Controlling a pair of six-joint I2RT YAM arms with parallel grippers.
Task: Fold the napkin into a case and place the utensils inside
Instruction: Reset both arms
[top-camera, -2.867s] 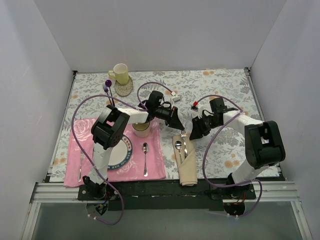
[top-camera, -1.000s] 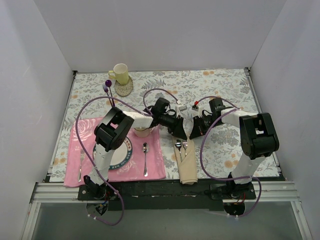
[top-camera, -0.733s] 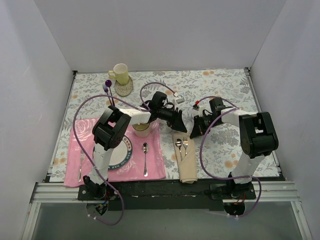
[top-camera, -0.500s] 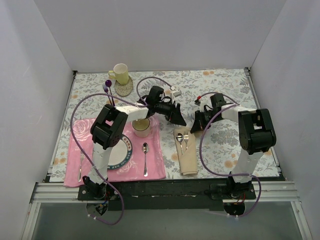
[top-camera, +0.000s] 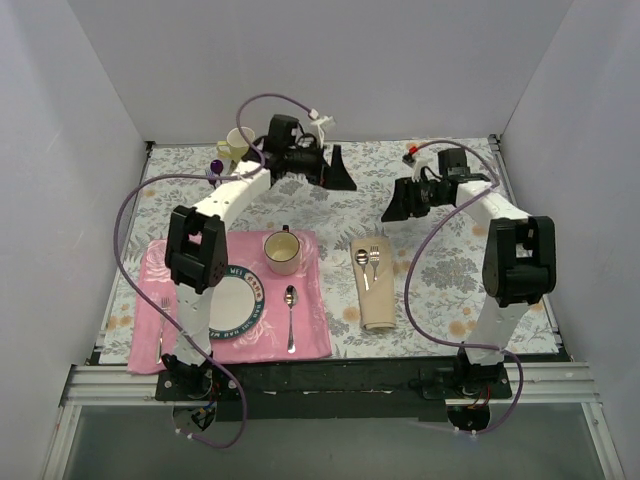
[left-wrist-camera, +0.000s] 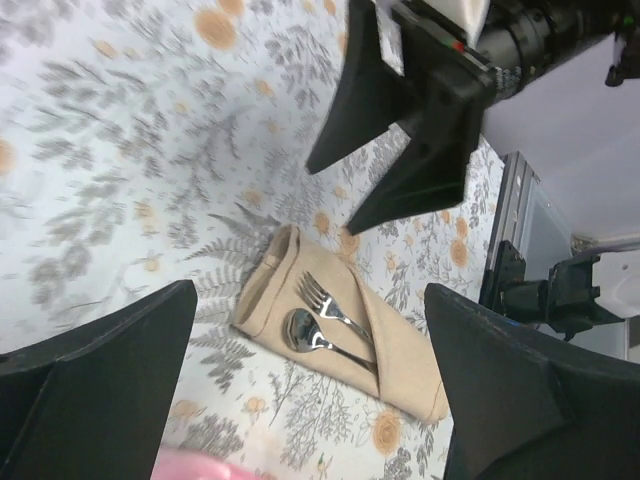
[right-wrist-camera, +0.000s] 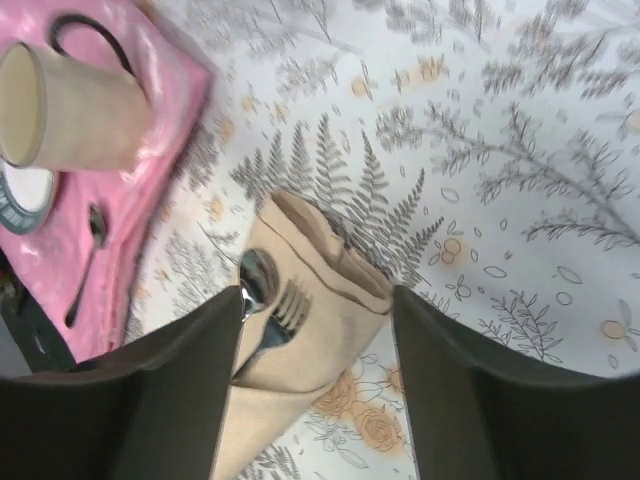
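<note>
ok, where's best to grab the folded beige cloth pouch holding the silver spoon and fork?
Pinch the beige cloth pouch across its narrow width at mid-length, straight from above. It lies flat, and the silver spoon and fork stick out its far open end, so that grip probably clamps their handles too.

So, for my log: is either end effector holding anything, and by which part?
Nothing is held: left end effector and right end effector are open, apart from the case holding the utensils.

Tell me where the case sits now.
In the top view, the case lies on the tablecloth just right of the pink placemat, utensils tucked inside.
</note>
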